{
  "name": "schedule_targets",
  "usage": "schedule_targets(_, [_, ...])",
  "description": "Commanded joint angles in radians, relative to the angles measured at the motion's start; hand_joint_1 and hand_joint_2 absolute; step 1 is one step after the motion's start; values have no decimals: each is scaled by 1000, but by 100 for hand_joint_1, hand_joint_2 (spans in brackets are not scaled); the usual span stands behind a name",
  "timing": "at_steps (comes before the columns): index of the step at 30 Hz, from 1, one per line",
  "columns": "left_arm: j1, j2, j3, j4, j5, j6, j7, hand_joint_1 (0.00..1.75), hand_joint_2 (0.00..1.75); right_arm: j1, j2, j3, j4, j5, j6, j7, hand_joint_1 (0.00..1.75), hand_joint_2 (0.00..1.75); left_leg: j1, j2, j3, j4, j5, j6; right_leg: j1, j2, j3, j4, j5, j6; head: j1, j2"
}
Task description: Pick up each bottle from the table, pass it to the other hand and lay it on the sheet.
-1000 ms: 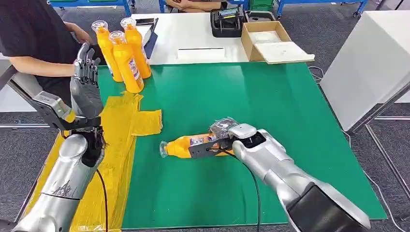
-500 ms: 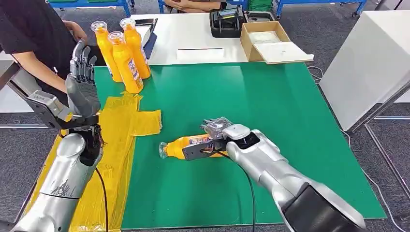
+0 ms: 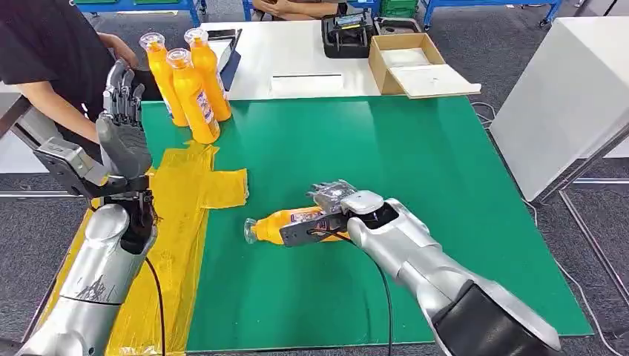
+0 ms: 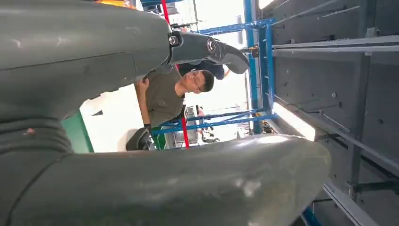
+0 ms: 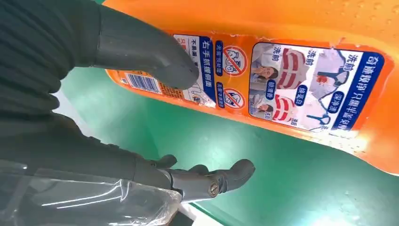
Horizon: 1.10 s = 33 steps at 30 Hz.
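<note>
An orange bottle [image 3: 278, 225] with a printed label lies on its side on the green table top [image 3: 386, 148], cap pointing left. My right hand [image 3: 337, 202] is over its base end. In the right wrist view the thumb [image 5: 155, 61] touches the bottle [image 5: 301, 89] on its label, while the darker fingers [image 5: 211, 179] stay apart from it, with green mat showing between. My left hand [image 3: 122, 133] is raised upright over the table's left edge, fingers spread and holding nothing. The yellow sheet [image 3: 185, 196] lies on the table's left side, bare.
Three more orange bottles [image 3: 194, 89] stand upright at the back left corner. A person in a dark shirt [image 3: 52, 52] sits just behind my left hand. Behind the green top, a white table carries a cardboard box [image 3: 415, 63] and a black device [image 3: 347, 33].
My right hand has slid a little to the left along the lying bottle, which stays in place. My left hand has drifted slightly up and to the left.
</note>
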<state>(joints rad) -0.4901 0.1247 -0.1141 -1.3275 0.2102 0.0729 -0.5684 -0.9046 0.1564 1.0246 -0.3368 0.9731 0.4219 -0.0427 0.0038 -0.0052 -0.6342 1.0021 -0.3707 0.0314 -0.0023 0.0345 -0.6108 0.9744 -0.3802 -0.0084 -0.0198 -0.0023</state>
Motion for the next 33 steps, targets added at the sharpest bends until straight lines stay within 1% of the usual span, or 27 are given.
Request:
schedule_targets(1, [-24, -24, 15, 30, 2, 0, 5, 0, 0, 63, -2, 42, 67, 1, 24, -7, 0, 175, 1, -4, -1, -2, 1, -2, 1, -7, 1, -2, 0, 0, 0, 0])
schedule_targets(3, [-24, -24, 15, 30, 2, 0, 5, 0, 0, 63, -2, 42, 67, 1, 24, -7, 0, 175, 1, -3, 0, -1, 0, -1, 1, -5, 1, -1, 0, 0, 0, 0])
schedule_targets(4, [-25, -23, 16, 29, 2, 1, 5, 0, 0, 64, -2, 42, 66, 0, 24, -8, 0, 175, 1, -4, -1, -1, 1, -2, 1, -7, 1, -2, 0, 0, 0, 0])
schedule_targets(5, [-23, -23, 17, 26, 2, 1, 5, 0, 0, 64, -2, 36, 64, -5, 21, -9, 0, 175, 1, -3, 0, -1, 0, -1, 1, -5, 1, -1, 0, 0, 0, 0])
schedule_targets(6, [-20, -21, 18, 23, 2, 2, 5, 0, 0, 60, -3, 23, 58, -14, 5, -2, 0, 175, 1, -4, -1, -2, 1, -2, 1, -7, 1, -2, 0, 0, 0, 0])
schedule_targets(7, [-17, -20, 19, 23, 2, 2, 5, 0, 0, 56, -3, 12, 55, -24, -1, -4, 0, 175, 1, -3, 0, -1, 1, -1, 1, -5, 1, -1, 0, 0, 0, 0])
schedule_targets(8, [-15, -20, 20, 24, 2, 2, 5, 0, 0, 49, -3, 3, 53, -33, 3, -5, 0, 175, 0, -3, -1, -1, 1, -2, 1, -7, 0, -2, 0, 0, 0, 0])
schedule_targets(9, [-14, -22, 22, 27, 2, 2, 5, 0, 0, 41, -5, -13, 50, -47, 1, 0, 0, 0, 1, -3, -1, -1, 1, -2, 1, -5, 1, -1, 0, 0, 0, 0])
schedule_targets(11, [-12, -21, 23, 28, 2, 2, 5, 0, 0, 28, -5, -19, 45, -48, -10, 11, 0, 0, 0, -2, -1, 0, 0, -1, 1, -4, 1, -1, 0, 0, 0, 0])
schedule_targets(12, [-6, -21, 26, 19, -4, 1, 4, 0, 0, 20, -3, -52, 35, -71, -54, 29, 0, 0, 0, -3, -2, -1, 1, -2, 0, -6, -1, -1, 0, 0, 0, 0])
schedule_targets(14, [13, -21, 34, 2, -10, 0, 4, 0, 0, -2, -3, -78, 13, -83, -117, 46, 0, 0, 0, -2, -2, -1, 1, -2, 0, -6, -1, -1, 0, 0, 0, 0])
schedule_targets(15, [33, -20, 41, -16, -18, -3, 3, 0, 0, -11, -7, -140, -19, -127, -194, 63, 0, 0, 0, -2, -3, 0, 1, -2, 0, -5, -2, 0, 0, 0, 0, 0])
schedule_targets(16, [55, -18, 48, -30, -23, -6, 2, 0, 0, -20, -17, -180, -44, -157, -234, 57, 0, 0, -1, 0, -3, 0, 1, -2, -1, -3, -3, 1, 1, 0, -1, 0])
schedule_targets(17, [82, -12, 54, -43, -32, -15, -3, 0, 0, -4, -48, -296, -142, -246, -436, -4, 0, 0, -1, -1, -5, 0, 1, -2, -1, -5, -4, 1, 1, 0, 0, 0])
schedule_targets(18, [109, -12, 67, -60, -39, -28, -8, 0, 0, -12, -103, -319, -250, -274, -405, -13, 0, 0, -1, -1, -7, 1, 2, -1, -2, -3, -6, 2, 0, 0, 0, 0])
schedule_targets(19, [120, -15, 77, -67, -42, -36, -12, 0, 0, 3, -139, -342, -345, -291, -377, 3, 0, 0, -2, -1, -11, 1, 4, -2, -2, -4, -9, 2, 1, 1, 0, 0])
schedule_targets(20, [126, -16, 83, -73, -47, -41, -14, 0, 0, 19, -173, -351, -421, -291, -350, 25, 0, 0, -1, 0, -15, 1, 5, -1, -1, -2, -12, 2, 3, 0, 1, 0])
schedule_targets(21, [125, -15, 84, -73, -47, -41, -14, 0, 0, 21, -180, -352, -433, -289, -345, 29, 0, 0, -1, 1, -17, 2, 5, -1, -1, -2, -15, 3, 4, 1, -1, 0])
schedule_targets(22, [124, -11, 85, -75, -47, -42, -13, 0, 0, 25, -187, -357, -446, -295, -345, 21, 0, 0, -1, -1, -20, 1, 7, 0, -2, -3, -18, 2, 6, -1, -1, 0])
schedule_targets(24, [120, -1, 88, -72, -47, -44, -9, 0, 0, 33, -191, -357, -456, -295, -352, 14, 0, 0, 0, -5, -21, 2, 6, -1, 0, -9, -17, 2, 4, -1, 0, 0])
schedule_targets(25, [118, 2, 87, -71, -46, -45, -8, 0, 0, 46, -195, -364, -472, -304, -367, 4, 0, 0, 0, -5, -21, 2, 7, -1, -1, -7, -18, 2, 4, -1, 0, 0])
schedule_targets(26, [117, 4, 87, -69, -45, -46, -7, 0, 0, 53, -198, -361, -478, -304, -367, 4, 0, 0, -1, -7, -20, 2, 6, -1, -1, -10, -17, 2, 3, -1, 0, 0])
schedule_targets(29, [116, 6, 85, -65, -45, -46, -7, 0, 0, 63, -199, -358, -484, -305, -369, 3, 0, 0, 0, -4, -25, 1, 7, 0, -1, -5, -21, 1, 5, -1, 0, 0])
schedule_targets(30, [110, 12, 77, -56, -42, -50, -6, 0, 0, 75, -203, -350, -492, -302, -367, 5, 0, 175, -1, -5, -24, 1, 6, -1, -1, -7, -20, 2, 4, -1, 0, 0])
schedule_targets(32, [101, 12, 70, -47, -37, -52, -6, 0, 0, 86, -209, -318, -480, -277, -344, 17, 0, 175, 0, -6, -24, 1, 6, -1, -1, -8, -20, 2, 4, -1, 0, 0])
schedule_targets(33, [94, 11, 65, -40, -35, -53, -5, 0, 0, 90, -206, -302, -460, -266, -329, 23, 0, 175, 0, -5, -25, 1, 7, -1, 0, -7, -21, 1, 5, -1, 0, 0])
